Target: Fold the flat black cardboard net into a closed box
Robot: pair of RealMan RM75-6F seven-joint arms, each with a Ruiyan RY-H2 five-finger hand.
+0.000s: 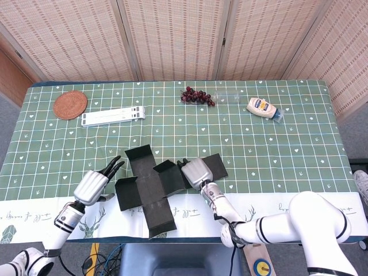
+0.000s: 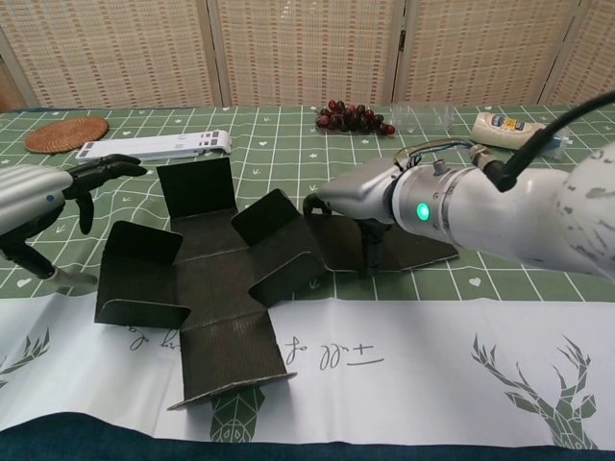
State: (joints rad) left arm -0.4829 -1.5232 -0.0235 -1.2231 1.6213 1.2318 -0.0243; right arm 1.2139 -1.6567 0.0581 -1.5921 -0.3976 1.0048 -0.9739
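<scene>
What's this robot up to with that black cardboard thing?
It is folding a black cardboard net into a box. The net lies mostly open on the green table, with several flaps standing partway up. The right hand rests on the net's right side, fingers pressing down. The left hand hovers beside the left flap, holding nothing. The box is far from closed.
</scene>
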